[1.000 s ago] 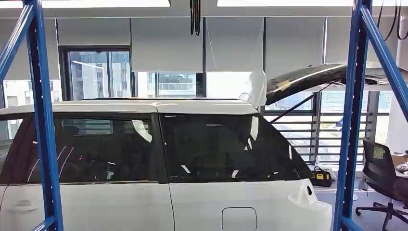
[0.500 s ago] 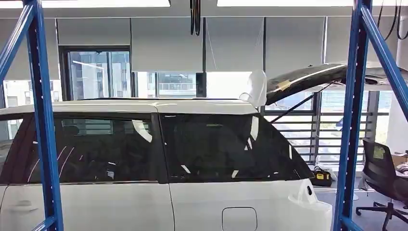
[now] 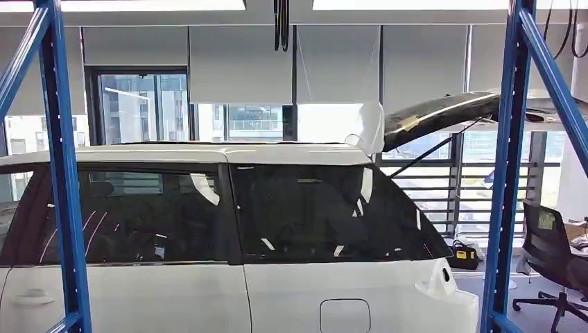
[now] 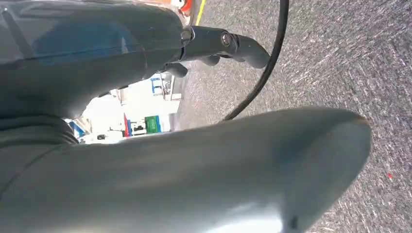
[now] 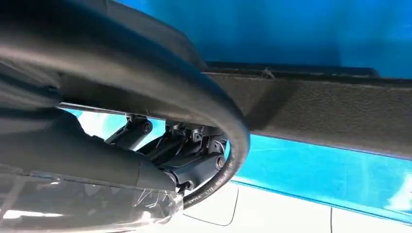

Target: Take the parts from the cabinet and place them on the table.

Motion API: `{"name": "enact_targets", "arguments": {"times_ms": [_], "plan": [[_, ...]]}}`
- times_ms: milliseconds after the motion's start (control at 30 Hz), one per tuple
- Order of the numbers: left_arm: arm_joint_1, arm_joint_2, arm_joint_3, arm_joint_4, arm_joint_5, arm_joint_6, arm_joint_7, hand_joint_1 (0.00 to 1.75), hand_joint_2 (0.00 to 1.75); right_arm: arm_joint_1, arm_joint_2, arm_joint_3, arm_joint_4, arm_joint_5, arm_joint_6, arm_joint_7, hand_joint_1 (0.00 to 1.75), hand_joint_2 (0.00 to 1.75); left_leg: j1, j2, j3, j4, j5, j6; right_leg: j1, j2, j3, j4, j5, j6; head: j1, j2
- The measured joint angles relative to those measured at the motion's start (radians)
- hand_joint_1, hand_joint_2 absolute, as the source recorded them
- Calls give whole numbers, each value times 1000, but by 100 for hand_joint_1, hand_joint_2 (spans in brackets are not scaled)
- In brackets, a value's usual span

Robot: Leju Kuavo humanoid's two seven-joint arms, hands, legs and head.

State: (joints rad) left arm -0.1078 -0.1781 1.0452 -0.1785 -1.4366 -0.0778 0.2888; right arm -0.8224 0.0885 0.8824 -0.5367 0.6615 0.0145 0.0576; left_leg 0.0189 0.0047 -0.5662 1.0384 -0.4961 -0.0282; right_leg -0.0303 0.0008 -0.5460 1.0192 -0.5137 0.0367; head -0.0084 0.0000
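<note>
Hazard entry: left hand (image 4: 97, 58) hung over grey carpet (image 4: 340, 58), fingers apart from thumb, nothing held. Right hand (image 5: 184, 160) lay near a blue panel (image 5: 316, 29); its grasp could not be told. Clear film (image 5: 145, 206) beneath it was possibly a wrapped part, location of parts otherwise uncertain. Risk: black cable (image 5: 233, 141) looped close, liable to snag fingers during a reach

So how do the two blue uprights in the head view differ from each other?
The left blue upright stands in front of the white car's side windows, while the right blue upright stands past the car's rear, before the office chair. The left upright leans slightly in the picture with a brace running down to the left; the right upright's brace runs down to the right. Both are the same blue metal and reach from top to bottom of the picture.
</note>
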Motion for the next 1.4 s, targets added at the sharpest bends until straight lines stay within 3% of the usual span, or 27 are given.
{"name": "enact_targets", "arguments": {"times_ms": [500, 533, 833, 867, 1033, 1233, 1400], "plan": [[0, 0, 1, 0, 2, 3, -13, 0, 0, 3, 2, 0, 0, 0, -4, -1, 175, 175, 0, 0, 0, 0, 0, 0, 0, 0, 0, 0, 0, 0, 0, 0], [0, 0, 1, 0, 2, 3, -16, 0, 175, 4, 3, 0, 0, 0, -5, -1, 175, 175, 0, 0, 0, 0, 0, 0, 0, 0, 0, 0, 0, 0, 0, 0], [0, 0, -10, 0, -9, 3, -39, 0, 175, 6, 3, -1, 0, 1, -7, -2, 175, 175, 0, 0, 0, 0, 0, 0, 0, 0, 0, 0, 0, 0, 0, 0], [0, 0, -11, 0, -9, 3, -39, 0, 0, 6, 3, -1, 0, 2, -7, -3, 175, 175, 0, 0, 0, 0, 0, 0, 0, 0, 0, 0, 0, 0, 0, 0], [1, 0, -17, 0, -14, 3, -42, 0, 0, 6, 3, -1, 0, 3, -7, -4, 175, 175, 0, 0, 0, 0, 0, 0, 0, 0, 0, 0, 0, 0, 0, 0], [0, 0, -31, 0, -33, 78, -74, 0, 0, 12, 2, -5, 0, 5, -17, 0, 175, 175, 0, 0, 0, 0, 0, 0, 0, 0, 0, 0, 0, 0, 0, 0], [0, 0, -43, 0, -36, 87, -59, 0, 0, 15, 2, -10, 0, 6, -17, 1, 175, 175, 0, 0, 0, 0, 0, 0, 0, 0, 0, 0, 0, 0, 0, 0]]}}
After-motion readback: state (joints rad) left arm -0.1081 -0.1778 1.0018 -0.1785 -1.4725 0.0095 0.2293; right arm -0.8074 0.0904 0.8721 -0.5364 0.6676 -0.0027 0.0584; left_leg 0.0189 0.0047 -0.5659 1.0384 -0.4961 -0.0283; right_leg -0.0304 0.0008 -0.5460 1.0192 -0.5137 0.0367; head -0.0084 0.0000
